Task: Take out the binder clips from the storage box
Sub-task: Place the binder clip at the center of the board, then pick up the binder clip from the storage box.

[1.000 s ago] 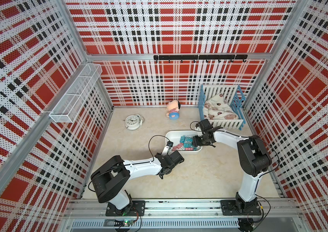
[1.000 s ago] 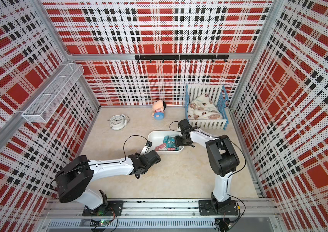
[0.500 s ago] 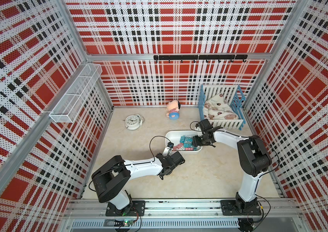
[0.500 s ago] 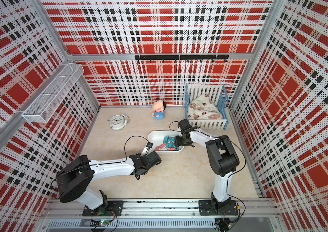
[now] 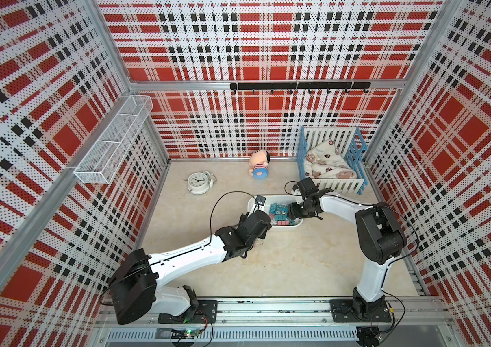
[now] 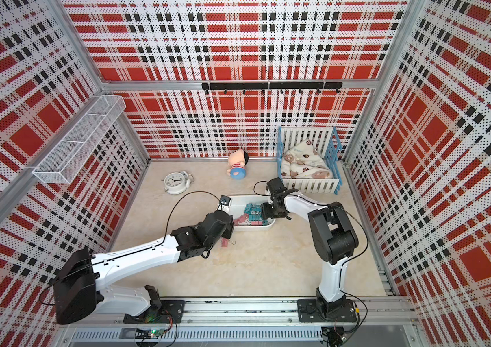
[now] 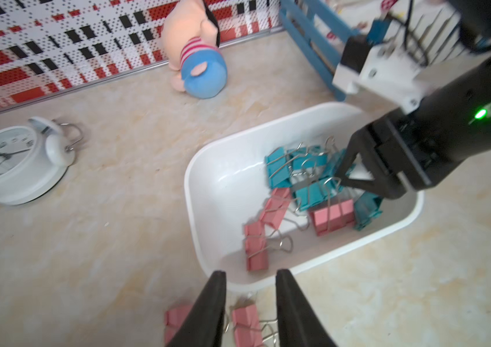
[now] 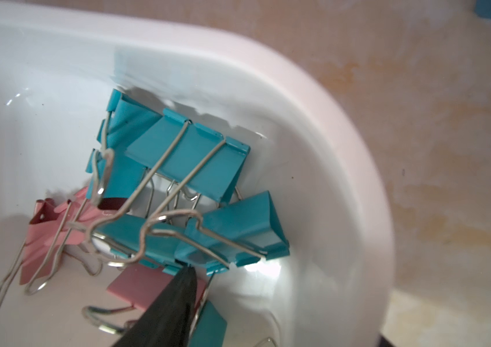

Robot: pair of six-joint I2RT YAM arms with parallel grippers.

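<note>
Meanwhile, the left pincer [image 7: 250,272] hangs open and empty just outside the storage box [image 7: 188,195], above two pink clips [image 7: 245,321] lying on the table [image 7: 118,240] beside its wall (the start of the out pile, we judge). Most binder clips [image 7: 313,186] lie heaped in the box, with the teal ones tangled by their wire handles. The right pincer [image 7: 347,175] dips into that teal heap, but we cannot tell whether it grips one. We reckon one arm unloads while the other stays still.

Left claw [image 7: 250,274] raised, jaws apart; right claw [image 7: 343,176] pitched steeply downward opposite it.
</note>
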